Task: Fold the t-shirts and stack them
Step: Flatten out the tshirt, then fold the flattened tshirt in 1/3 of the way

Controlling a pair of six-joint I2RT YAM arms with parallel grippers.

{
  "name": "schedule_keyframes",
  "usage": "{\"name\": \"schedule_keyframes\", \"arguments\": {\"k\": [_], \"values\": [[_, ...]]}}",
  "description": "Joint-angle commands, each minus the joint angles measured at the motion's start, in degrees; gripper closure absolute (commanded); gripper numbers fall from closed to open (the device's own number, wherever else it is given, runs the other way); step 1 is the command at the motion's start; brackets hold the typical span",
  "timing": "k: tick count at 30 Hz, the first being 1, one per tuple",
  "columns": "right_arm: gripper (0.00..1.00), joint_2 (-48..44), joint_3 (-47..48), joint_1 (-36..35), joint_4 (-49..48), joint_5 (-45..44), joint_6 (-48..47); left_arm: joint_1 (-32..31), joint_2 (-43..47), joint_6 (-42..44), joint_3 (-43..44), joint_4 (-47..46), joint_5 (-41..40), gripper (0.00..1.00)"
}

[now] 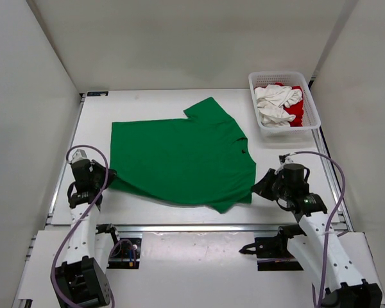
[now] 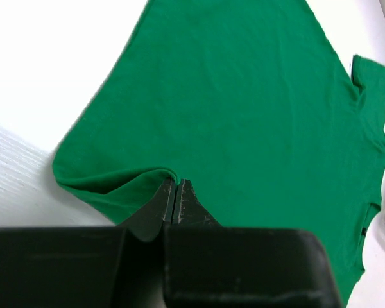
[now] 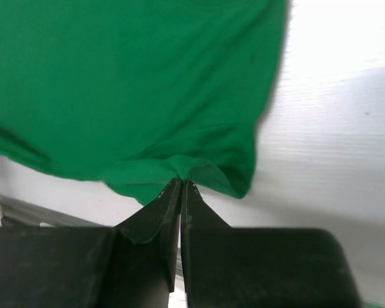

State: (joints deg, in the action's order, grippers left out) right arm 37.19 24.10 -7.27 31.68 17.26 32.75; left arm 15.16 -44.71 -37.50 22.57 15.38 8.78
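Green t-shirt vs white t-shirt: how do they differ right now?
The green t-shirt lies spread out on the table; the white t-shirt sits crumpled in the basket. The left gripper and right gripper each pinch the green t-shirt's near edge; no gripper touches the white t-shirt. Both are unfolded.

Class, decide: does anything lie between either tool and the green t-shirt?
Nothing visible. The left tool and right tool are each shut on an edge of the green t-shirt; the basket stands far right.
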Motion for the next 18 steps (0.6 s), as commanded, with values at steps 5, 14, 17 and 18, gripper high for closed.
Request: {"name": "schedule_keyframes", "arguments": {"k": [5, 14, 17, 18], "values": [[1.0, 11.0, 9.5, -1.9, -6.6, -1.9, 0.4, 2.7, -2.5, -2.4, 0.2, -0.3, 2.1, 1.0], [1.0, 36.3, 25.7, -0.3, -13.3, -4.1, -1.3, 9.6, -11.1, -7.4, 0.6, -6.1, 7.1, 1.0], [1.0, 43.3, 30.6, -0.7, -14.1, -3.9, -2.3, 9.9, -12.7, -8.8, 0.8, -8.0, 6.9, 1.0], [1.0, 45.3, 32.2, -0.6, -14.8, -3.4, -2.0, 10.3, -13.2, -9.1, 0.6, -8.3, 6.5, 1.0]]}}
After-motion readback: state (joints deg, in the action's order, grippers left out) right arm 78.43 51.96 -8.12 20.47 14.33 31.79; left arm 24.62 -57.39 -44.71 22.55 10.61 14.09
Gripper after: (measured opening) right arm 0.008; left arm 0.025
